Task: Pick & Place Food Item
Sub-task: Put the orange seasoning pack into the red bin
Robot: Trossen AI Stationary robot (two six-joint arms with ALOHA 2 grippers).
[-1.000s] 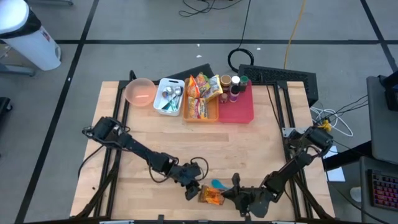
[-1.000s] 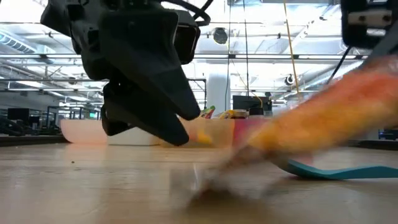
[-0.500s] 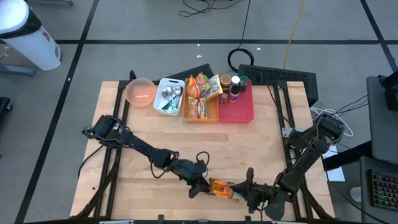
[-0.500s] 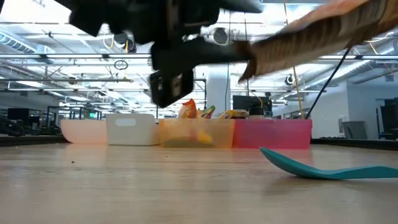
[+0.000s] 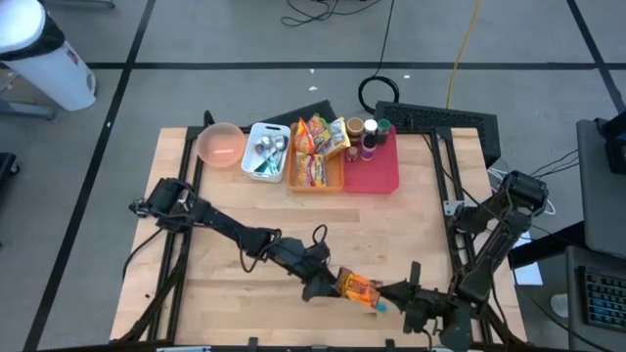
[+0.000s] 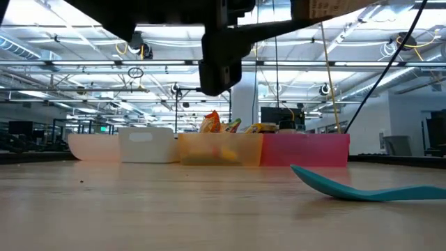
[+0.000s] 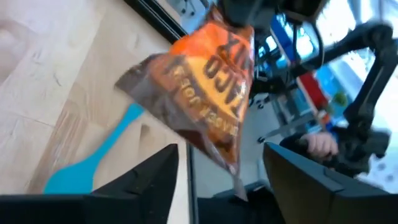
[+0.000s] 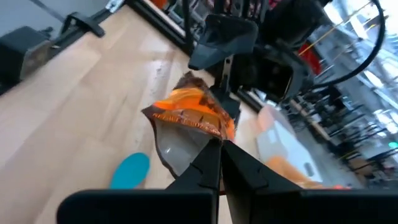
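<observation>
We are holding the snack bag (image 5: 358, 288) in the air above the front edge of the tabletop (image 5: 411, 225), a little right of the middle, so that it can pass from one arm to the other. Our right gripper (image 8: 219, 151) is pinched tight on one edge of the bag, with its fingers pressed together around the crinkled foil, and that grip is carrying the bag's weight. Our left gripper (image 5: 321, 284) is sitting just beside the bag's other end, with its fingers (image 7: 149, 180) spread wide on either side and not pressing on it, which we judge to be it opening to take the bag from the right arm.

The blue spoon (image 5: 378, 306) is lying flat on the wood under the bag, near the front edge, clear of both grippers. Along the back edge the pink bowl (image 5: 219, 144), the white bin (image 5: 266, 152), the orange bin (image 5: 315, 161) full of packets and the red tray (image 5: 377, 168) are standing in a row, well apart from the bag. We are probably carrying it toward one of those.
</observation>
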